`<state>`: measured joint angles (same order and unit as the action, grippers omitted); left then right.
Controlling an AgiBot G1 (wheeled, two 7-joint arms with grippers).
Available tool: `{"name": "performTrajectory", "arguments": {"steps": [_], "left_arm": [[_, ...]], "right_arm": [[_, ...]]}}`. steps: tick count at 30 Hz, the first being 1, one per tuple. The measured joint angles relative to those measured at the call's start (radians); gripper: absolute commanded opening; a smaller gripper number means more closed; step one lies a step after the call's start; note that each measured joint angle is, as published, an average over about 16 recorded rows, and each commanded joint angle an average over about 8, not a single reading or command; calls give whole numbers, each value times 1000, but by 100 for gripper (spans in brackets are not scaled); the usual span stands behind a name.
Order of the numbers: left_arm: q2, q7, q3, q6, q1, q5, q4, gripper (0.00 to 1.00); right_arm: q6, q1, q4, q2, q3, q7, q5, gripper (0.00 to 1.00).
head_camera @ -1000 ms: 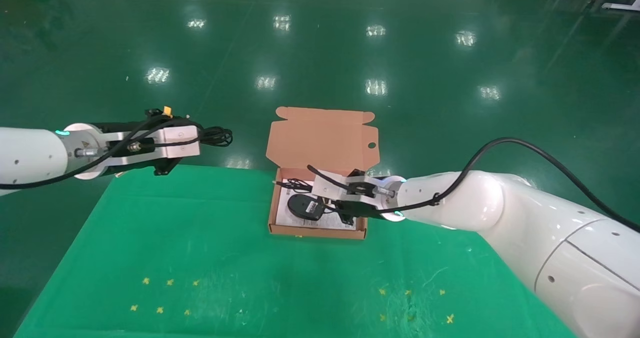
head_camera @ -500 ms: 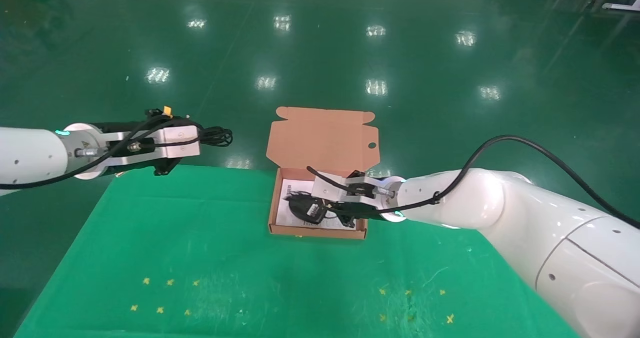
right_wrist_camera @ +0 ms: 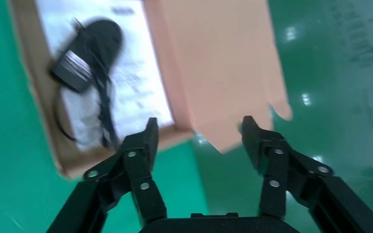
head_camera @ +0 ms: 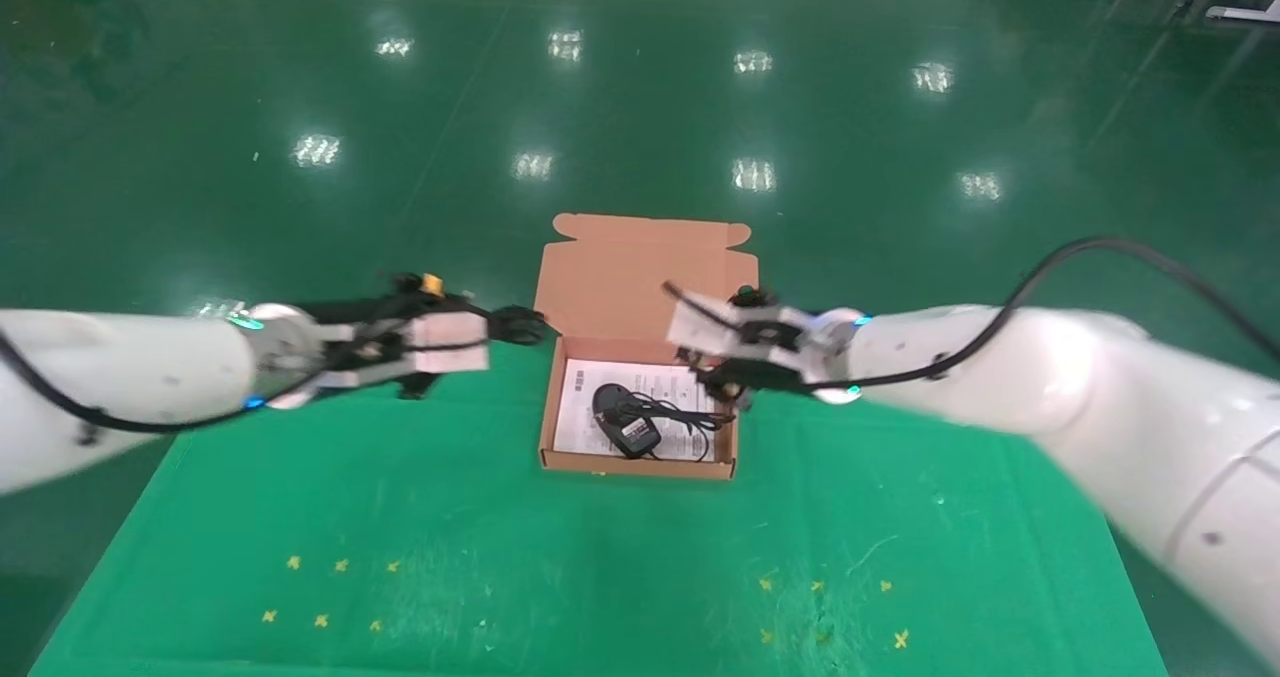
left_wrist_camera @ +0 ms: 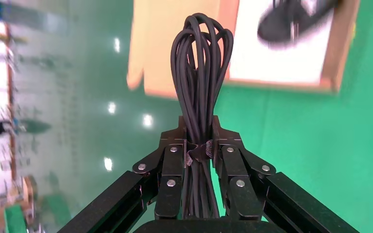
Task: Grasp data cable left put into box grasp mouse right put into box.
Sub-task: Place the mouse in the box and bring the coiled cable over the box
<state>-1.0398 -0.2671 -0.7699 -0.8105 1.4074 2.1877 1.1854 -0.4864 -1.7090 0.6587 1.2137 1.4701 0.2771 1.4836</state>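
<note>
Green cloth covers the worktop above a glossy green floor; the mouse lies in the box below the empty, spread right gripper. Beside the box, the left gripper clamps the data cable, which likely goes in next.

**Green cloth, green floor**

My tabletop wears bright green cloth with small yellow crosses near its front edge. Beyond its far edge lies glossy dark green floor, mirroring rows of ceiling lights.
</note>
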Motion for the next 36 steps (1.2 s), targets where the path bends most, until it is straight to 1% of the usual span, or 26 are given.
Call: {"name": "performTrajectory", "arguments": {"steps": [7,14,22,23,30,31,36], "left_arm": [[-118,96,-30,111,-33,-38,-98,0],[-232,228,-62,210,-40,-99,-236,0],[-309,353,-117,291,-20,-198,-369,0],[-314,362,-125,298,-16,-210,-382,5],[-330,399,-180,331,6,-280,-434,92],[-331,401,-185,333,8,-285,-437,100],[-332,404,-198,337,13,-299,-444,100]], "right_arm": [[-5,-40,125,-131,24,75,58,100],[-16,-71,275,-253,56,195,144,100],[-24,-94,417,-345,83,346,261,100],[-25,-95,431,-353,85,363,275,100],[-31,-103,492,-386,95,442,346,100],[-32,-103,496,-388,96,448,351,100],[-34,-105,505,-392,98,460,364,100]]}}
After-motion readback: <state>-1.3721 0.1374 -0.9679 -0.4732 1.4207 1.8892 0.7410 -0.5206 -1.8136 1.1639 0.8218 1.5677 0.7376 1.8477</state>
